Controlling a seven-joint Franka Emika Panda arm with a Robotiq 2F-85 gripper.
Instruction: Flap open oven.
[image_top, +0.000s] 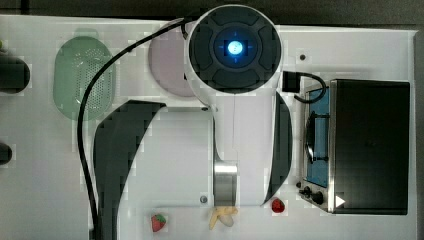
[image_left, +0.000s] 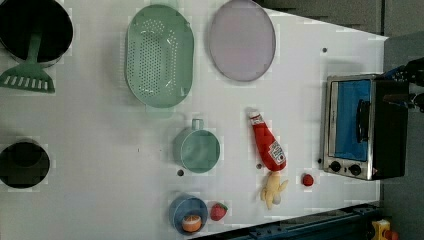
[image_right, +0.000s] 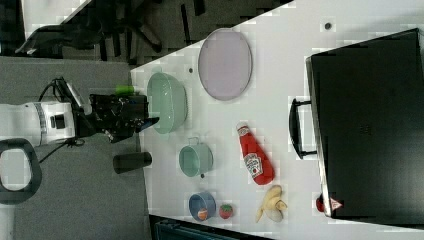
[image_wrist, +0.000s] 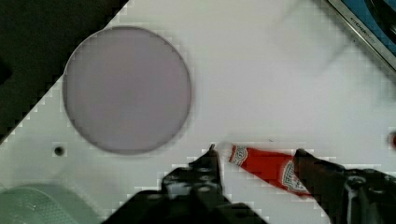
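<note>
The oven (image_left: 360, 127) stands at the left view's right, a boxy toaster oven with a black top (image_top: 372, 145) and a silver frame. Its blue-tinted door (image_left: 350, 120) looks shut, with the black bar handle (image_left: 362, 120) across it and small black knobs (image_left: 345, 167) below. In the right view the oven (image_right: 370, 125) fills the right side with its handle (image_right: 295, 127) facing the table. My gripper (image_wrist: 257, 156) is open, high over the table, with nothing between its black fingers (image_wrist: 212, 161). It hangs well away from the oven, whose corner (image_wrist: 369, 23) shows at the wrist view's edge.
A red ketchup bottle (image_left: 267, 142) lies on the white table under the gripper. Beside it are a purple plate (image_left: 242, 40), green colander (image_left: 159, 55), green cup (image_left: 199, 149), banana (image_left: 272, 189), strawberries (image_left: 218, 211), a blue bowl (image_left: 187, 215) and a pot with a spatula (image_left: 30, 30).
</note>
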